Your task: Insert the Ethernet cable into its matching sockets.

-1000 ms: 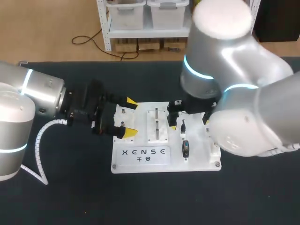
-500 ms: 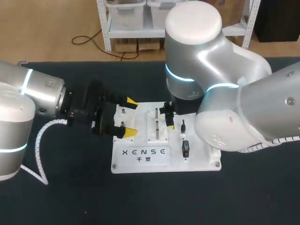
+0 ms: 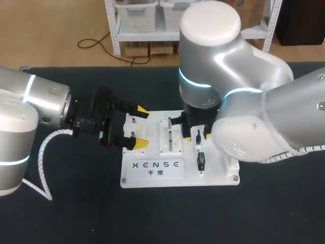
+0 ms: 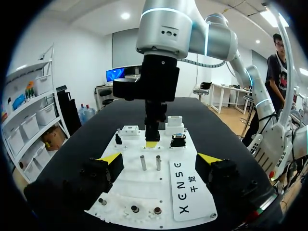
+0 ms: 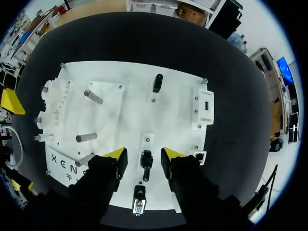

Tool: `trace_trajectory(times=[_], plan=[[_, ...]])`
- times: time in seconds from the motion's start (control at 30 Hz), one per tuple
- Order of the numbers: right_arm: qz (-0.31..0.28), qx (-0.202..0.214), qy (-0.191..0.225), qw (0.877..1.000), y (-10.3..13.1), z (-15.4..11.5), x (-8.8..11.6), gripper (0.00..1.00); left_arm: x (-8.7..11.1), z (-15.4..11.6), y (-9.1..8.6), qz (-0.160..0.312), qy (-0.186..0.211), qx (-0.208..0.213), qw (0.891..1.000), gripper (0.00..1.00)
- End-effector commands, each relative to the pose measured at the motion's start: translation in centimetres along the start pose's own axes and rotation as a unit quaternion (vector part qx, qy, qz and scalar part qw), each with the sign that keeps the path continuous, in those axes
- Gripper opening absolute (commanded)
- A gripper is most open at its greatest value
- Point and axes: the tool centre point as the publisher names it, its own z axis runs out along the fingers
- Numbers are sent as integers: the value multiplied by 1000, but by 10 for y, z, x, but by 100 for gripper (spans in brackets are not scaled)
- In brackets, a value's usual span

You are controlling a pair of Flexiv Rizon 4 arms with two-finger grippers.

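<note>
Task looks barely started: the small black plug [image 5: 146, 160] stands in its holder on the white fixture board [image 5: 134, 110], ungripped, and nothing is plugged into the white socket block [image 5: 202, 108]. The right gripper [image 5: 144, 155] points straight down over the plug, fingers spread either side, not touching. The left gripper [image 4: 159, 159] hovers level at the board's edge, spread wide, holding nothing.

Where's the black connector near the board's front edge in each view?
Head: black connector just right of the printed lettering.
Left wrist: black connector beyond the printed lettering.
Right wrist: black connector beneath the right gripper.
Shared landmark: the printed lettering.
</note>
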Motion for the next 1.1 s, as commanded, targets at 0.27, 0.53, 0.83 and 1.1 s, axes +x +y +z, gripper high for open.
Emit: trace_trajectory(times=[0.27,0.53,0.83,1.1], plan=[[3,-2,2,1000,-3,-3,3,0,2,0,0,1,-3,-1,1000,100],[3,-3,0,1000,-7,-9,3,0,2,0,0,1,-3,-1,1000,100],[22,-8,-4,1000,-32,-33,-5,0,2,0,0,1,-3,-1,1000,100],[42,1,-2,999,-56,-31,-4,0,2,0,0,1,-3,-1,1000,100]])
